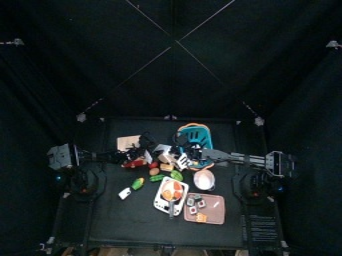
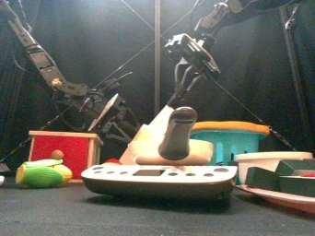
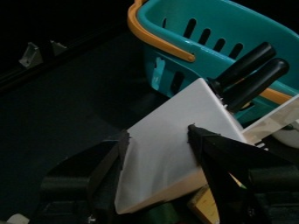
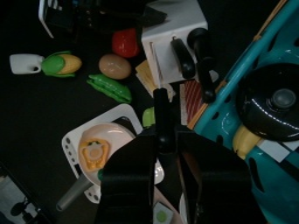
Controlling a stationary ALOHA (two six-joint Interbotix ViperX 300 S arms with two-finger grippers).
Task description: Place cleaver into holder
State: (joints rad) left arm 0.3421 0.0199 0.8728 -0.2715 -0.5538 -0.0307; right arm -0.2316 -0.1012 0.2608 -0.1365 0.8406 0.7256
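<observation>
blk table (image 1: pixel 114 215) | no legible text | cleaver (image 3: pixel 176 144) at holder (image 3: pixel 208 203)

The basket (image 3: pixel 222 39) is teal with an orange rim — black handles (image 3: pixel 247 74) lie against it, beside a pale grey-white slanted block (image 3: pixel 176 144). A red tomato (image 4: pixel 126 42), a tan egg (image 4: pixel 114 66), a green pea pod (image 4: pixel 111 87) and a yellow-and-green corn cob (image 4: pixel 61 63) lie on the black desk (image 4: pixel 47 122). At the back left stands a red box (image 2: pixel 64 152) with a tan edge — near it a white toy stove.
</observation>
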